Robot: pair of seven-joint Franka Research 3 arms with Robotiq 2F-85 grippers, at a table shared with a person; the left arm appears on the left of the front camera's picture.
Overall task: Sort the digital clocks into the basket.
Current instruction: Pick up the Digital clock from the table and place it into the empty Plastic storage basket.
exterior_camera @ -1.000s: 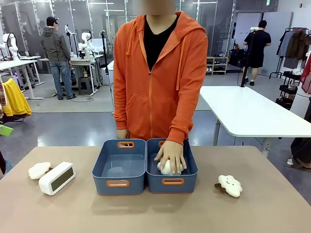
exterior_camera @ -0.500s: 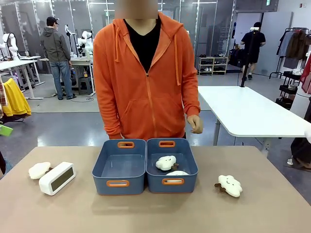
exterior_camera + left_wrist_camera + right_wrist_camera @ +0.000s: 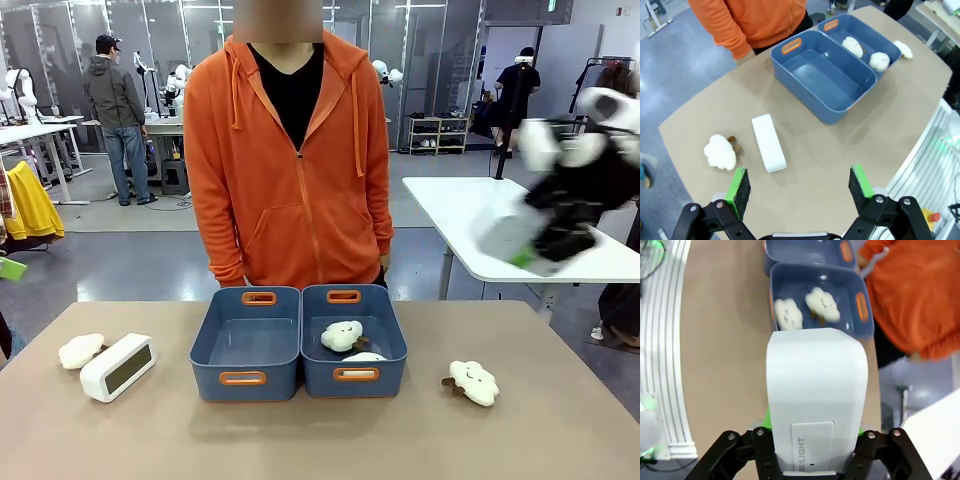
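Note:
A white digital clock with a dark grey display lies on the table at the left, seen from above as a white brick. My left gripper hangs open high over the table near that clock, nothing between its green pads. A second white clock is held in my right gripper, which is shut on it. In the front view this clock and the right gripper are blurred, high at the right. The left blue basket stands empty.
The twin right bin holds two cloud plush toys. Another plush lies beside the left clock, and one at the table's right. A person in an orange hoodie stands behind the bins.
The person's hand left the right bin, leaving a plush there, and dropped to the side. My right arm swung into the front view's upper right with a white clock.

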